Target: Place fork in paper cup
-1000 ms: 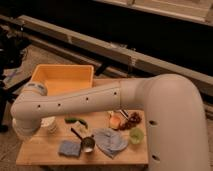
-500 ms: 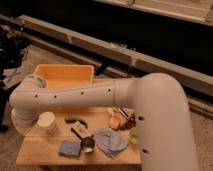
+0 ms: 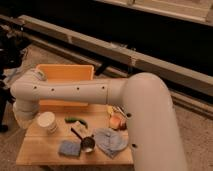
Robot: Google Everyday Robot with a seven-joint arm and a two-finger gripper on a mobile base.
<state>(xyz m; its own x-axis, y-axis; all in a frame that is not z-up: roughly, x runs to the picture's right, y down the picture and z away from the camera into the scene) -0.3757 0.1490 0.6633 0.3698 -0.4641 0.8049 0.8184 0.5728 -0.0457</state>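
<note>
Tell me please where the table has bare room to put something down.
Bare wood lies along the table's front-left edge, below the paper cup and left of the blue sponge. The middle and right are crowded. The gripper, shut, is hidden behind the arm's left end.

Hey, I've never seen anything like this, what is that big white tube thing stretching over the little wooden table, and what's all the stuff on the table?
The big white tube is a robot arm, seen by one camera looking down along it from near its base. It reaches left across a small wooden table. Its gripper, a two-finger claw, sits at the far left end, hidden behind the arm's bend; its fingers are shut, and nothing shows whether it holds anything. On the table lie a white paper cup, a green item, a shiny metal cup with a black handle, a blue-grey sponge, a crumpled cloth and an orange tray at the back. I cannot pick out a fork.
</note>
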